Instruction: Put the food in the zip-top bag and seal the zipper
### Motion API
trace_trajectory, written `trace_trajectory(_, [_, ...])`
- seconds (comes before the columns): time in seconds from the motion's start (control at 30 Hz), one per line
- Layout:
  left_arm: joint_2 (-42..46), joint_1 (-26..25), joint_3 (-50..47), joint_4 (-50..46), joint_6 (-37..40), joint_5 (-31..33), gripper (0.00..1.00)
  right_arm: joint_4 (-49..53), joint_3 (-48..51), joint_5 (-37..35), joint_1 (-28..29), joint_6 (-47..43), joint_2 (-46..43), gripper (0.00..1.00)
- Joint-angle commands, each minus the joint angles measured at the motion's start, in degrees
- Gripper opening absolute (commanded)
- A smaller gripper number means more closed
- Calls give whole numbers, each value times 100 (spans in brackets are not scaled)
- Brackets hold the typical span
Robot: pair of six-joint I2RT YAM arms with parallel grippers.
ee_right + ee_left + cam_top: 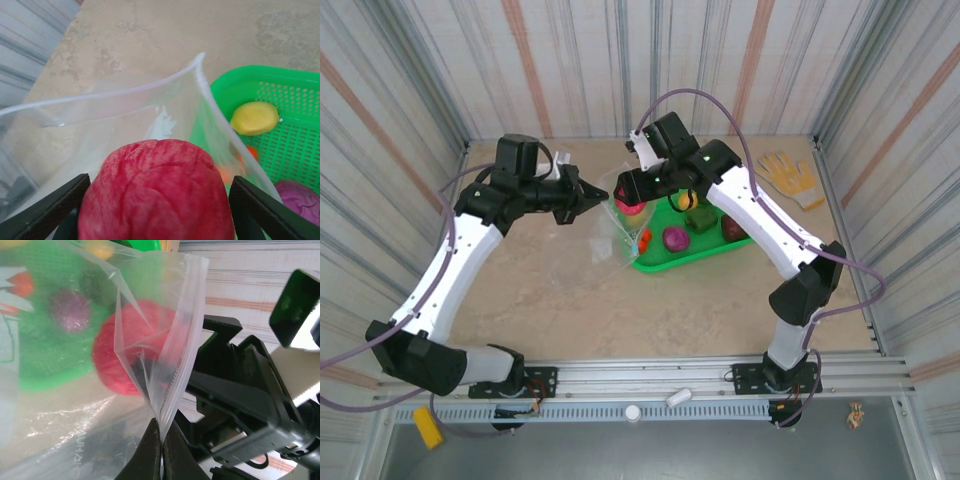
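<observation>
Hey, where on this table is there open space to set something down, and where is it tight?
The table stretch between the green tray and the near rail is bare. Crowded at the tray's left: the left gripper pinches the zip-top bag, the right gripper is letting go of a pink-red food piece at its mouth.

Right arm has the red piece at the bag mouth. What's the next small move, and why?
Probably keep opening the right gripper to let the piece into the zip-top bag. It is letting go of the pink-red piece at the bag's open mouth, and the left gripper pinches the bag's edge, holding that mouth up. Whether the piece has cleared the rim is unclear.
</observation>
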State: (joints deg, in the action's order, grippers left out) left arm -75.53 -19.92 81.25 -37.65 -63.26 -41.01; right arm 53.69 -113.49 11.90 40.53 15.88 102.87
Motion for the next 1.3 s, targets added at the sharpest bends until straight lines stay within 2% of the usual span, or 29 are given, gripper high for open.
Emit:
trace_trajectory(0.0, [24,87,-32,436,23,-325,0,175,-101,302,12,-148,-274,77])
trace_trajectory(0.23, [-1,324,-76,675,-122,-565,0,-536,122,1480,-230,317,-729,80])
trace_trajectory(0.33, [70,486,-194,774,-230,-677,0,-1004,343,2052,-518,754,-963,75])
trace_trajectory(0.4, [127,574,-254,770,-230,-695,0,-1140,435,2120,-670,921,-1074,71])
trace_trajectory(0.5, [236,672,-470,1070,-427,-796,0,-1089,539,1932,-854,951,-1190,69])
trace_trajectory(0.7, [309,744,-511,1198,-470,-913,0,-1123,1237,1344,-1301,1162,-1523,74])
trace_trajectory(0.8, [282,752,-328,773,-94,-768,0,-826,1608,626,-1429,998,-1501,72])
trace_trajectory(0.9, [167,744,132,-134,461,-503,0,-541,1914,297,-1487,813,-1254,72])
trace_trajectory(1.0, [176,744,353,-474,594,-333,0,-464,2307,-275,-1443,735,-1038,72])
trace_trajectory(1.27, [73,742,708,-1018,563,-131,0,-749,2925,-421,-1356,758,-289,76])
